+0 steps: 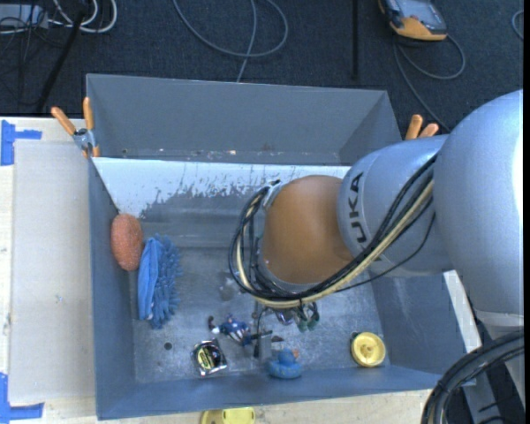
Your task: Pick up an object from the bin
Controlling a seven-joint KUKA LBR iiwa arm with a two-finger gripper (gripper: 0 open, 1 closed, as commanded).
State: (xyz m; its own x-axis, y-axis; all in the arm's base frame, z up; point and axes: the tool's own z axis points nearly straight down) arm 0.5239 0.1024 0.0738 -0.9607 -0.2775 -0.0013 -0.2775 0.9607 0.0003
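Grey sheet-metal bin [238,117], sloped walls, floor scuffed and speckled with pale marks towards the far wall. Silver arm [486,219], smooth and rounded, comes in from the right. At its wrist is a glossy orange-brown dome cover [305,228] with black and cream cables [245,237] looped around it. Gripper [274,325] pokes out below the dome as dark hardware, low over the floor near the bin's bottom wall; cannot tell how far apart it stands or whether anything is in it.

Things in the bin:
- blue shaggy duster [157,279], long and soft with stringy tufts, lying along the left side
- orange-pink oval sponge-like lump [126,241], matte, touching the duster's upper end and against the left wall
- yellow round disc [367,349], flat with a hub in the middle, bottom right, apart from the rest
- blue rounded lump [285,365], against the bottom wall, just below the gripper
- black and yellow tape measure [209,358], squarish with a chrome face, left of the blue lump
- small dark-and-blue item [234,329], thin and irregular, just left of the gripper and nearest to it; kind not clear
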